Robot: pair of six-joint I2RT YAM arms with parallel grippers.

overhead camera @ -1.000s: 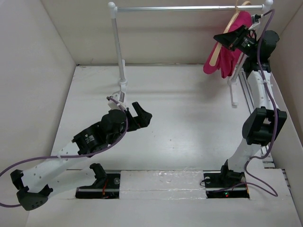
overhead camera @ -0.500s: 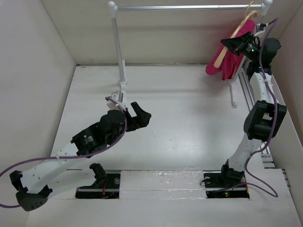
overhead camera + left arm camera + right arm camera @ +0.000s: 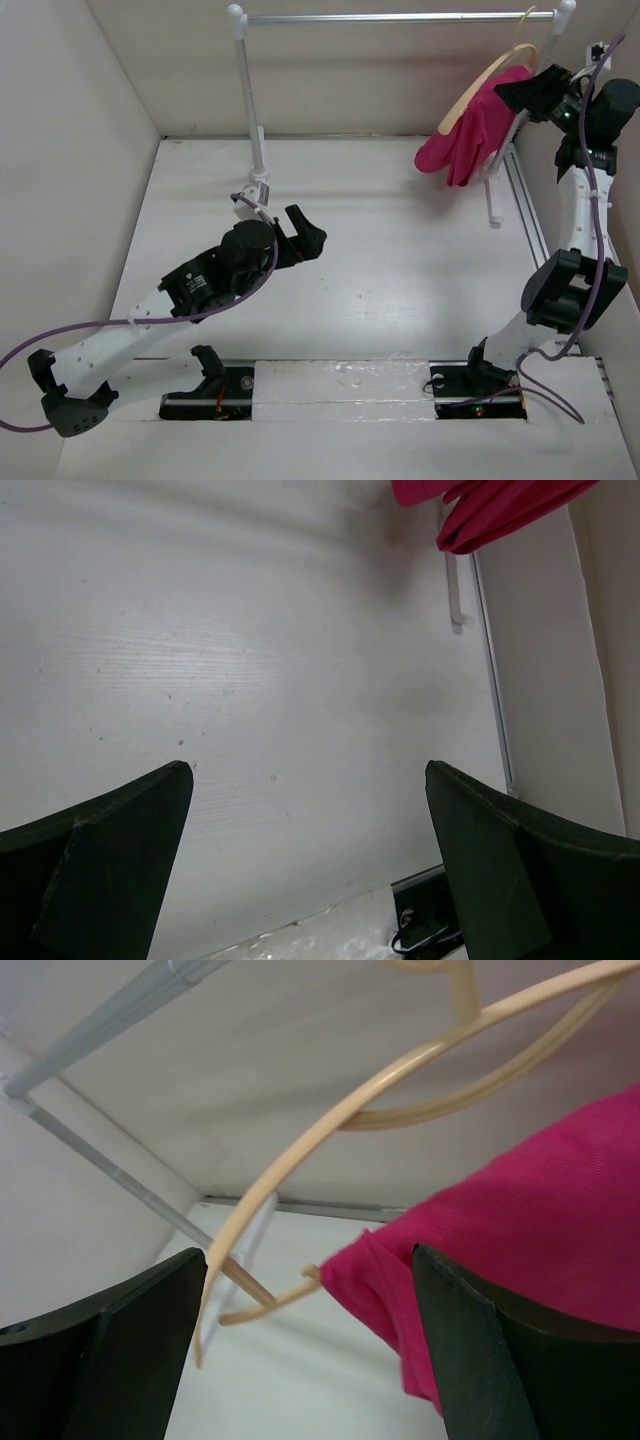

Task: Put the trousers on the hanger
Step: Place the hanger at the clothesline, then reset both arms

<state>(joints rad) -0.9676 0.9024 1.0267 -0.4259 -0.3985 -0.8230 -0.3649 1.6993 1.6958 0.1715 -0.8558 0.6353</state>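
The magenta trousers (image 3: 468, 132) hang folded over the lower bar of the tan wooden hanger (image 3: 478, 82), whose hook sits on the silver rail (image 3: 400, 17) near its right end. My right gripper (image 3: 512, 95) is open just right of the trousers, gripping nothing. In the right wrist view the hanger (image 3: 330, 1130) and the trousers (image 3: 530, 1230) lie in front of the wide-apart fingers of the right gripper (image 3: 310, 1350). My left gripper (image 3: 310, 232) hovers open and empty over the middle of the table; the left wrist view shows this gripper (image 3: 310, 860) and the trousers' hem (image 3: 490, 505) far off.
The rack's left post (image 3: 248, 100) stands at the back centre-left and its right foot (image 3: 492, 205) lies on the table under the trousers. White walls close in the left, back and right sides. Both arm bases (image 3: 210, 385) (image 3: 478, 385) sit at the near edge.
My right gripper has opened and drawn back to the right, away from the hanger. The hanger with the trousers has swung left on the rail. The left arm has shifted slightly forward.
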